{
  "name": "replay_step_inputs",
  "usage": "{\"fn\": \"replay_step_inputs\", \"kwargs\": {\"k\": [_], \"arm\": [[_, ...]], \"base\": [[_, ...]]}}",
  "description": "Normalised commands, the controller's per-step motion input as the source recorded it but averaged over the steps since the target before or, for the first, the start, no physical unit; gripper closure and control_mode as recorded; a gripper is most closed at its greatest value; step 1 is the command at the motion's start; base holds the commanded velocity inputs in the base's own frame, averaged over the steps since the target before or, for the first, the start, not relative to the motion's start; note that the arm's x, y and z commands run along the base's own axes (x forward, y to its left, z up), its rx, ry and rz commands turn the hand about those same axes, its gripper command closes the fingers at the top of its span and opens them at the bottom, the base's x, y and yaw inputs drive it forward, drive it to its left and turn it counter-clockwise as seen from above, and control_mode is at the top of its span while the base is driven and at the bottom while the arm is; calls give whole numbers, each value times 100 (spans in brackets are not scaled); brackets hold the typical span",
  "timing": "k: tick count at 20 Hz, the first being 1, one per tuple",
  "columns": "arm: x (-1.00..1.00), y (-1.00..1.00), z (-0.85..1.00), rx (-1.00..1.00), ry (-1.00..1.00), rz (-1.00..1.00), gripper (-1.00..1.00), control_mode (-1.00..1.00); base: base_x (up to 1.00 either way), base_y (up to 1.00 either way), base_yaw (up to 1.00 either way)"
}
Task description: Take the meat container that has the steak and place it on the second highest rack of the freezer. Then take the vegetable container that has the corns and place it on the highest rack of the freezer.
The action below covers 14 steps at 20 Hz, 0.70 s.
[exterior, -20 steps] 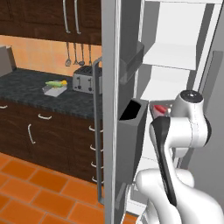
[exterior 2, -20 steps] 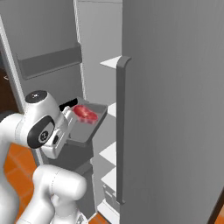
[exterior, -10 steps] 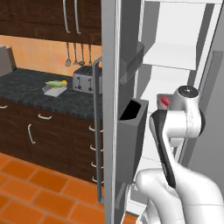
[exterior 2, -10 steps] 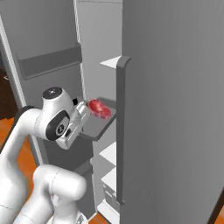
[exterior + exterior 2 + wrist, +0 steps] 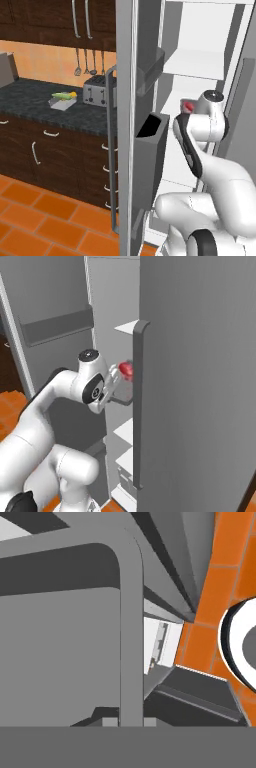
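The gripper (image 5: 116,387) is clamped tight on the near rim of the meat container (image 5: 125,396), its jaws drawn fully together on the thin grey wall. In the hand view that rim (image 5: 131,637) runs as a smooth grey band with a rounded corner, enclosing a flat matte grey floor. The container is a long, shallow rectangular tray, held roughly level and reaching into the open freezer (image 5: 200,381), partly hidden behind the edge of the closed door and its long vertical handle (image 5: 137,406). The steak (image 5: 126,370) lies in it, a small glossy red slab, also visible from the left base view (image 5: 189,106) beside the white wrist.

The freezer interior is plain white with flat shelves; the highest rack (image 5: 192,67) sits above the held tray. The open door (image 5: 147,100) is smooth grey and carries angular grey bins, the lower one (image 5: 150,155) dark inside.

On the speckled dark counter (image 5: 30,102), well apart from the freezer, stands the vegetable container (image 5: 62,101), a short grey tray with the corns (image 5: 64,95), one yellow and one green, near a metallic toaster (image 5: 97,91). No lettering can be read anywhere.
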Motion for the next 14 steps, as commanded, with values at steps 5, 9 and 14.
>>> {"fn": "replay_step_inputs", "kwargs": {"k": [5,9,14], "arm": [[59,-28,-17,0,0,0,100,-100],[54,-34,-25,0,0,0,100,-100],[39,-25,-8,0,-1,0,100,-100]], "base": [[0,0,0],[0,0,0],[0,0,0]]}}
